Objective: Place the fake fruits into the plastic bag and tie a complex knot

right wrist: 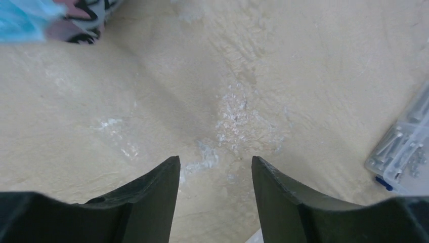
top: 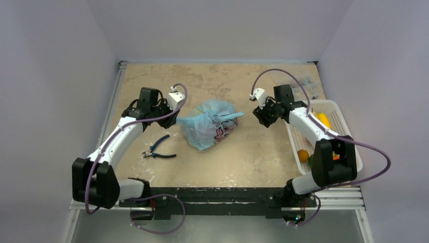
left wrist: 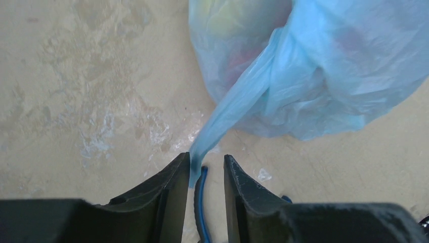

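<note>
The light-blue plastic bag [top: 210,126] lies on the table between my arms, its top gathered into a twisted knot [top: 224,116]. Fake fruits [left wrist: 235,53] show dimly red and yellow through its film. One handle strip [left wrist: 227,109] runs from the bag to my left gripper [left wrist: 206,157] and rests against the inner face of the left finger only; the jaws stand apart. My left gripper [top: 175,120] is at the bag's left side. My right gripper [top: 258,115] hovers right of the bag, and in its wrist view my right gripper [right wrist: 215,158] is open over bare table.
Blue-handled pliers [top: 159,148] lie near the left arm. A white slotted basket [top: 349,136] at the right edge holds a yellow fruit [top: 324,120] and an orange one [top: 302,155]. A clear packet of screws [right wrist: 404,152] lies at the far right.
</note>
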`<state>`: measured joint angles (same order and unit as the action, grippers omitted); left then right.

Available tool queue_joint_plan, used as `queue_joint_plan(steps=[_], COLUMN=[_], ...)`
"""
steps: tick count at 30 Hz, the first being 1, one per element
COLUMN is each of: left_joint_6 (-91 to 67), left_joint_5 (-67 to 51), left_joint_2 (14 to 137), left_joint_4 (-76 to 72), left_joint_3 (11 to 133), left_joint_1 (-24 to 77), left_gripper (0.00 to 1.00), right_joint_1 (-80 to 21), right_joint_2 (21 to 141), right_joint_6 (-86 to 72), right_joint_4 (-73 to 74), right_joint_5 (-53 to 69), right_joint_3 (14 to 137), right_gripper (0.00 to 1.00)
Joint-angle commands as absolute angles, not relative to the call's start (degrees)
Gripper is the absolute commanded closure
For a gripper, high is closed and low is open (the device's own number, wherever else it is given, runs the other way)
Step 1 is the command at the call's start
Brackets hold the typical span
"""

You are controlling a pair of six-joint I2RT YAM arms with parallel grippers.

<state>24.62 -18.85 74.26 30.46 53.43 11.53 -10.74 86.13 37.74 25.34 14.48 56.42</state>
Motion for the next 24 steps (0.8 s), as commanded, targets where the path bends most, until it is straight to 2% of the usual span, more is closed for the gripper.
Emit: queue_joint_plan(steps=[1, 3, 4, 6, 7, 8, 10, 18, 24], left_joint_6=[23.0, 22.1, 21.6, 20.0, 19.1, 17.8, 15.0, 1.3, 0.9], left_joint_5=[-25.8, -28.5, -29.2, -30.1, -30.1, -29.9, -29.7, -28.8, -19.4], left_joint_2=[70.7, 69.5, 69.0, 68.1, 67.9, 67.9, 68.4, 81.0, 82.8], left_joint_4=[33.7, 34.8, 35.5, 37.3, 38.2, 39.3, 41.6, 58.0, 57.6], left_joint_3=[58.7, 60.3, 61.1, 63.8, 65.5, 67.5, 72.2, 96.0, 90.6], left_joint_1=[13.9, 14.1, 14.1, 14.0, 14.0, 14.0, 13.8, 4.8, 1.7], left_gripper=[0.63, 0.51, 0.41, 0.15, 0.05, 0.01, 0.00, 0.00, 0.00], right_joint_1=[-10.8, -10.7, -10.7, -10.6, -10.5, -10.4, -10.1, -3.0, 1.8], right_joint_2=[82.2, 80.7, 79.8, 78.2, 77.5, 77.0, 76.7, 81.1, 82.6], right_joint_6=[36.2, 35.2, 34.1, 32.2, 31.2, 29.8, 26.1, -1.4, -9.1], right_joint_4=[28.8, 29.8, 29.9, 30.2, 30.3, 30.4, 30.2, 25.4, 20.0], right_joint_5=[19.8, 20.0, 20.1, 21.0, 21.8, 22.4, 23.4, 25.7, 24.7], right_joint_3=[62.7, 64.4, 65.2, 67.2, 68.4, 69.8, 72.8, 82.6, 75.5], right_gripper=[0.40, 0.31, 0.25, 0.16, 0.12, 0.09, 0.01, 0.01, 0.01])
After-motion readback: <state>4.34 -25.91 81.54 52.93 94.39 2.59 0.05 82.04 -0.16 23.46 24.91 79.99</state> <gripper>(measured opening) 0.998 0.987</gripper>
